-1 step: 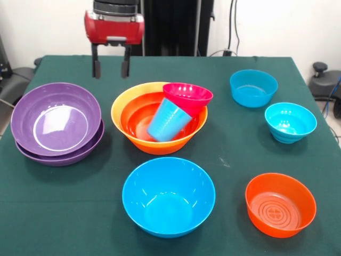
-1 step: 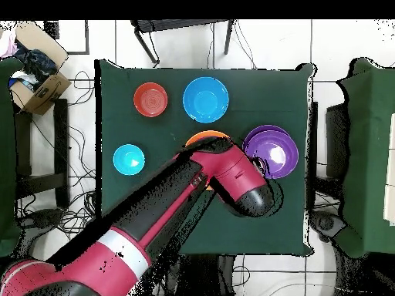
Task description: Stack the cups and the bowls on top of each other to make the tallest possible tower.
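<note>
Round glossy plastic bowls, like the big blue one (image 1: 168,196), shine smoothly; the dark green cloth over the bench (image 1: 229,154) looks matt.

Table: I worked over a dark green cloth (image 1: 64,192) | floor: cardboard box (image 2: 38,83) of clutter lay by my table's corner | cables (image 2: 77,154) trailed across white tiles

Green table (image 2: 154,223): held a red-orange bowl (image 2: 150,99), a large blue bowl (image 2: 205,99), a cyan bowl (image 2: 129,159) and a purple bowl (image 2: 271,150). An orange bowl (image 2: 207,136) showed only its rim beyond the red and black arm (image 2: 177,208), which crossed the table from the lower left. A cardboard box (image 2: 38,85) stood off the table's upper left corner.
</note>
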